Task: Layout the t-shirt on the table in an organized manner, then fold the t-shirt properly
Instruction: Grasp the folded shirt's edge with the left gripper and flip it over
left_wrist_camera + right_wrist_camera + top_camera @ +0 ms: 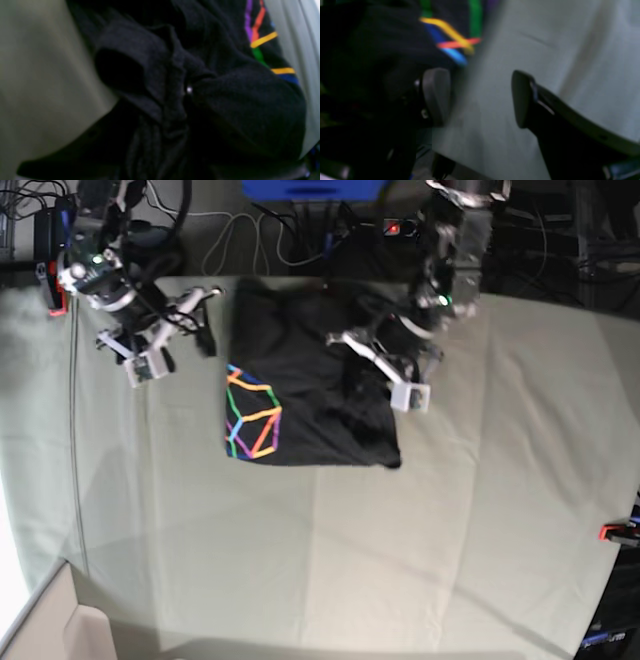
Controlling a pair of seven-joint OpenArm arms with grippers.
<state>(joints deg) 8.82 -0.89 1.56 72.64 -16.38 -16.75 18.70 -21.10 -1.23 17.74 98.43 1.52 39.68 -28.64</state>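
The charcoal-black t-shirt lies in a folded, roughly square heap at the back middle of the table, with its rainbow print at the front left corner. My left gripper is down on the shirt's right half. In the left wrist view, bunched black fabric fills the frame and hides the fingers, with the folds gathered as if pinched. My right gripper is open and empty over the cloth, just left of the shirt's edge. It also shows in the base view.
A red clamp sits at the table's right edge and another red piece at the back left. A blue box and cables lie behind the table. The table's front left corner drops off.
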